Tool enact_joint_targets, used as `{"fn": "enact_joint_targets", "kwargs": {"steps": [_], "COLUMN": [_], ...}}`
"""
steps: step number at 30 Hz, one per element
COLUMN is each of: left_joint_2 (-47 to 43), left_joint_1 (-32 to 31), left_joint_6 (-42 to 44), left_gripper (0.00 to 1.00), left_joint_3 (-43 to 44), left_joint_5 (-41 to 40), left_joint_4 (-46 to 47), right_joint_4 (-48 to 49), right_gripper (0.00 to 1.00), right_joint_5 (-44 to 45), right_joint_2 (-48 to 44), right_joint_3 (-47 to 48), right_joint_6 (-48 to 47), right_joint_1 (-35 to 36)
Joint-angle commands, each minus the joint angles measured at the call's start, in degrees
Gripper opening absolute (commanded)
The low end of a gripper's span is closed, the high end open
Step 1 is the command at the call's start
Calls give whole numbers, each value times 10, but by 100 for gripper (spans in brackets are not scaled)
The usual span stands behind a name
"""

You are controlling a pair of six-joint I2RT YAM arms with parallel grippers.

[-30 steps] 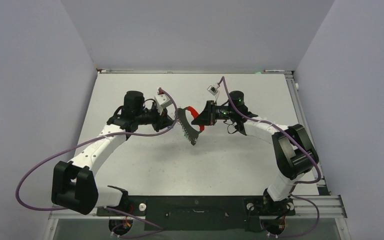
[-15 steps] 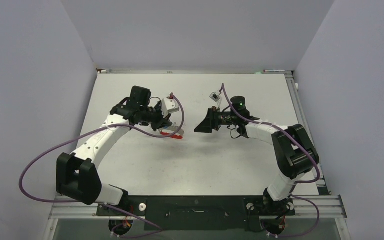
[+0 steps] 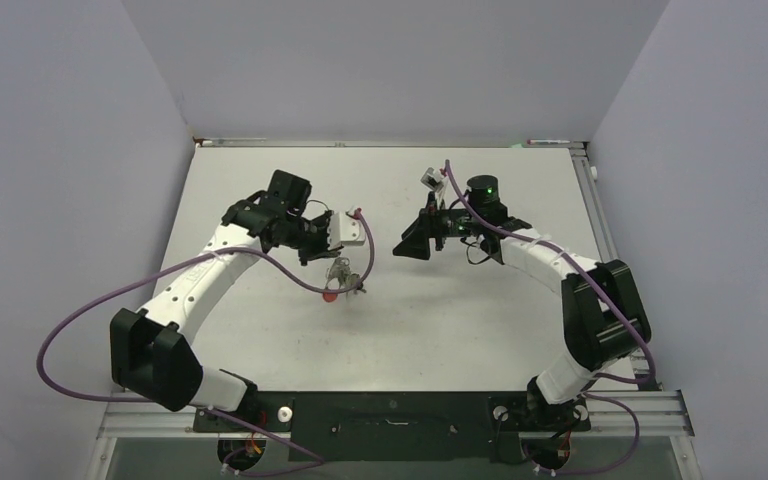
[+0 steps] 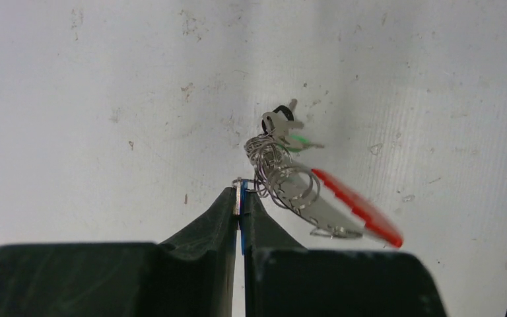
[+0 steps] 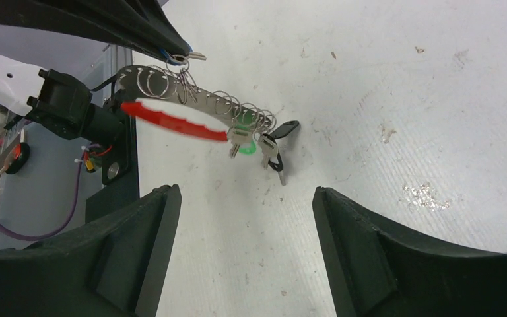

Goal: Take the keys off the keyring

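My left gripper (image 4: pixel 240 195) is shut on a blue key (image 4: pixel 242 218), of which only a thin blue edge shows between its fingers beside a silvery sliver. From there the keyring (image 4: pixel 353 206) hangs over the table, a red arc on a grey metal strip with several small wire rings. A green key (image 4: pixel 302 141) and a black-headed key (image 4: pixel 281 113) dangle at its far end. From above, the keyring (image 3: pixel 340 280) hangs below the left gripper (image 3: pixel 332 258). My right gripper (image 5: pixel 244 191) stands wide open with nothing in it, a short way right of the keyring (image 5: pixel 171 119).
The white table (image 3: pixel 260 340) is scuffed and speckled. Purple cables (image 3: pixel 80 330) loop off both arms. A metal rail (image 3: pixel 600 230) runs along the right edge, and walls close in the back and sides. The left arm's black base (image 5: pixel 72 105) shows beyond the keyring.
My right gripper has opened and let go of the keyring. The left gripper turned with the keyring, which now dangles from it alone.
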Motion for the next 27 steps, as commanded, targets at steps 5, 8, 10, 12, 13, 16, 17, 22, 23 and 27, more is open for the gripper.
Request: {"fn": "enact_joint_targets", "kwargs": {"steps": [5, 8, 10, 12, 13, 16, 17, 22, 23, 27], "left_joint_2": [-34, -34, -32, -28, -25, -12, -8, 16, 22, 40], "left_joint_1": [-44, -49, -55, -63, -66, -79, -84, -106, -107, -107], "left_joint_6": [39, 10, -4, -29, -37, -62, -76, -142, -162, -225], "left_gripper": [0, 0, 0, 0, 0, 0, 0, 0, 0, 0], "left_joint_3": [-16, -31, -39, -51, -59, -78, -81, -75, -66, -36], "left_joint_5": [-70, -63, -56, -53, -49, -43, -44, -39, -31, -13], "left_joint_4": [-5, 7, 8, 14, 17, 22, 29, 50, 51, 62], "right_joint_4": [19, 33, 40, 55, 65, 94, 101, 113, 110, 92], "right_gripper": [74, 74, 73, 73, 73, 71, 71, 65, 64, 61], "right_joint_5": [-22, -18, -19, -18, -18, -14, -13, 1, 2, 3], "right_joint_2": [-31, -28, -24, -20, -19, -14, -14, -15, -17, -23], "right_joint_3": [13, -3, -11, -20, -25, -43, -52, -77, -79, -80], "right_joint_6": [-10, 1, 11, 20, 27, 41, 45, 47, 41, 27], "right_joint_1": [0, -1, -1, -1, 0, 0, 1, 6, 7, 4]}}
